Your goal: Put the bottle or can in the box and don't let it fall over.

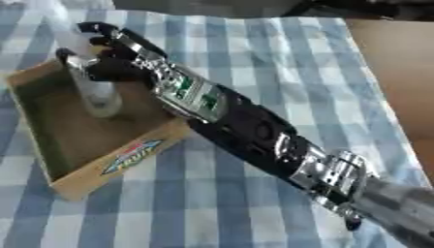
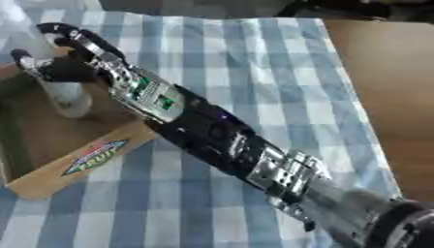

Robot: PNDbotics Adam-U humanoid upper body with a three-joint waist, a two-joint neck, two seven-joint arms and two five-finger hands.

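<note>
- Clear plastic bottle stands upright inside a shallow brown cardboard box, near the box's middle, its base on the box floor.
- Right hand, black with silver joints, reaches in from the lower right on a long black and silver arm and meets the bottle at its upper half.
- Fingers curl round the bottle's far side while the thumb hooks round its near side, so the hand is closed around the bottle.
- Box lies on a blue and white checked tablecloth, with a coloured oval label on its near wall.
- Bare brown tabletop shows at the right, beyond the cloth's edge.
</note>
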